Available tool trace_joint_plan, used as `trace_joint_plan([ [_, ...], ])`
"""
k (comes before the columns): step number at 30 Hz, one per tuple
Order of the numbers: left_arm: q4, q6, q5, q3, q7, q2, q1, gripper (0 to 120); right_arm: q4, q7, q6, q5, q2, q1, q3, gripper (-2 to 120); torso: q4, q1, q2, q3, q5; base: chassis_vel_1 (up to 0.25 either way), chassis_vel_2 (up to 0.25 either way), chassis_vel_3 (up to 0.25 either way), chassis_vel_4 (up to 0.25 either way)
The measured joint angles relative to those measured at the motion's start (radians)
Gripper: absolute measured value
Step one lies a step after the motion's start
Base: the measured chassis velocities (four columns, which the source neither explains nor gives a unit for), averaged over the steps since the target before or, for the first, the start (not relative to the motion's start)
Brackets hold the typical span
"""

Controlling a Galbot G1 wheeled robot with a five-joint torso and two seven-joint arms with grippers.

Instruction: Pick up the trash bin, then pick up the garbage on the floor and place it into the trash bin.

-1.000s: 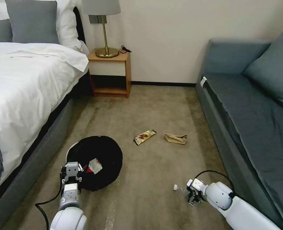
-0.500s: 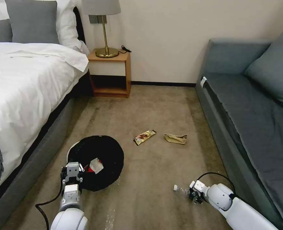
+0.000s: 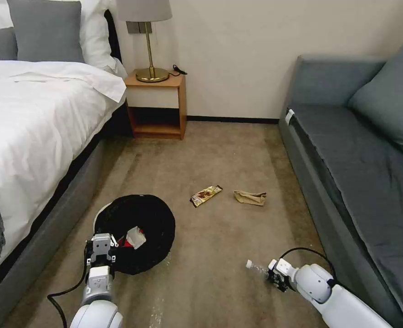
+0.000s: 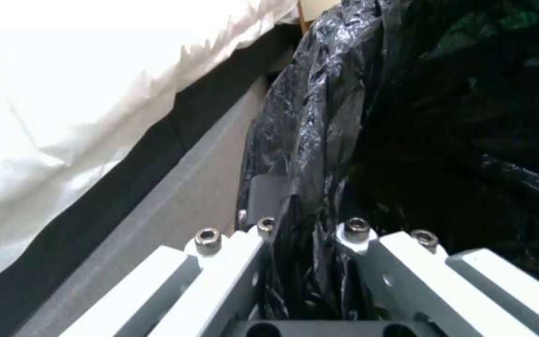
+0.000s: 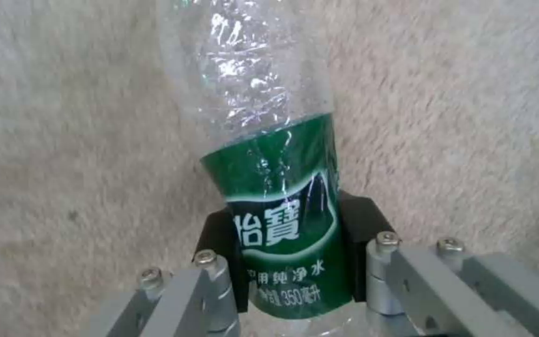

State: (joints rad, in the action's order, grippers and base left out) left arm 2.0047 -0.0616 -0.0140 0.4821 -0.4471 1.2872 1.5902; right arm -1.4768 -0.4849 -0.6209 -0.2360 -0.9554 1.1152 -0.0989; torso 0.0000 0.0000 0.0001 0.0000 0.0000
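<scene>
The right gripper (image 3: pixel 274 276), at 5 o'clock on the floor, has its jaws closed on the bottle (image 5: pixel 269 187). The left gripper (image 3: pixel 102 243) at 7 o'clock clamps the bin (image 3: pixel 137 218) rim; the wrapper (image 3: pixel 206 195) and paper bag (image 3: pixel 250 197) lie at centre.

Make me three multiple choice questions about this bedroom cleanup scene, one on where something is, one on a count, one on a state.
1. Where does the snack wrapper lie?
A. On the bed
B. On the carpet beside the paper bag
C. In the trash bin

2. How many litter pieces lie loose on the carpet, ungripped?
A. Two
B. Three
C. Four

3. The right gripper is:
A. Open above the carpet
B. Shut on the plastic bottle
C. Shut on the wrapper

Answers: B, both lie mid-floor; A, wrapper and bag alone; B, pads clamp the green label.
</scene>
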Motion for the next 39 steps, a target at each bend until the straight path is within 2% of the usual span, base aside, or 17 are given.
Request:
trace_joint_plan([
  [4, 0.004, 0.005, -0.001, 0.0, 0.0, 0.001, 0.009, 1, -0.03, 0.002, 0.012, 0.045, -0.016, 0.005, -0.04, 30, 0.0, 0.0, 0.0, 0.0, -0.0001, 0.0, 0.0, 0.0, 0.0],
  [7, 0.009, 0.009, -0.003, 0.0, -0.001, 0.001, 0.017, 1, -0.075, 0.035, 0.078, 0.193, -0.05, 0.004, -0.09, 30, 0.0, 0.0, 0.0, 0.0, -0.0001, 0.0, 0.0, 0.0, 0.0],
  [9, 0.009, 0.009, -0.003, 0.0, -0.001, 0.001, 0.018, 1, -0.079, 0.041, 0.095, 0.212, -0.054, 0.003, -0.093, 30, 0.0, 0.0, 0.0, 0.0, -0.0001, 0.0, 0.0, 0.0, 0.0],
  [11, 0.012, 0.01, -0.006, -0.002, -0.001, 0.002, 0.021, 1, -0.082, 0.092, 0.325, 0.351, -0.083, -0.008, -0.097, 30, 0.0001, 0.0, 0.0, 0.0, -0.0002, 0.0, 0.0, 0.0, 0.0],
  [13, 0.015, 0.011, -0.01, -0.006, -0.003, 0.006, 0.023, 1, -0.091, 0.107, 0.489, 0.446, -0.109, -0.015, -0.083, 30, 0.0002, 0.0, 0.0, 0.0, 0.0001, 0.0, 0.0, 0.0, 0.0],
  [14, 0.015, 0.011, -0.01, -0.006, -0.003, 0.006, 0.023, 1, -0.091, 0.107, 0.489, 0.446, -0.109, -0.015, -0.083, 30, 0.0002, 0.0, 0.0, 0.0, 0.0001, 0.0, 0.0, 0.0, 0.0],
  [18, 0.016, 0.012, -0.015, -0.015, -0.004, 0.01, 0.027, 1, -0.161, 0.173, 0.574, 0.617, -0.164, -0.016, -0.023, 30, 0.0, 0.0, 0.0, 0.0, -0.0003, 0.0, 0.0, 0.0, 0.0],
  [19, 0.016, 0.012, -0.015, -0.015, -0.004, 0.01, 0.027, 1, -0.161, 0.173, 0.574, 0.617, -0.164, -0.016, -0.023, 30, 0.0, 0.0, 0.0, 0.0, -0.0003, 0.0, 0.0, 0.0, 0.0],
  [23, 0.017, 0.012, -0.022, -0.025, 0.0, 0.015, 0.024, 1, -0.184, 0.213, 0.643, 0.663, -0.245, -0.023, 0.056, 30, 0.0002, 0.0, 0.0, 0.0, -0.0001, 0.0, 0.0, 0.0, 0.0],
  [28, 0.022, 0.01, -0.023, -0.032, 0.0, 0.022, 0.015, 1, -0.209, 0.244, 0.63, 0.662, -0.3, -0.038, 0.14, 30, 0.0001, 0.0, 0.0, 0.0, -0.0002, 0.0, 0.0, 0.0, 0.0],
  [39, 0.031, 0.017, -0.017, -0.049, 0.0, 0.035, 0.012, 1, -0.241, 0.249, 0.531, 0.624, -0.298, -0.087, 0.247, 30, 0.0001, 0.0, 0.0, 0.0, -0.0002, 0.0, 0.0, 0.0, 0.0],
])
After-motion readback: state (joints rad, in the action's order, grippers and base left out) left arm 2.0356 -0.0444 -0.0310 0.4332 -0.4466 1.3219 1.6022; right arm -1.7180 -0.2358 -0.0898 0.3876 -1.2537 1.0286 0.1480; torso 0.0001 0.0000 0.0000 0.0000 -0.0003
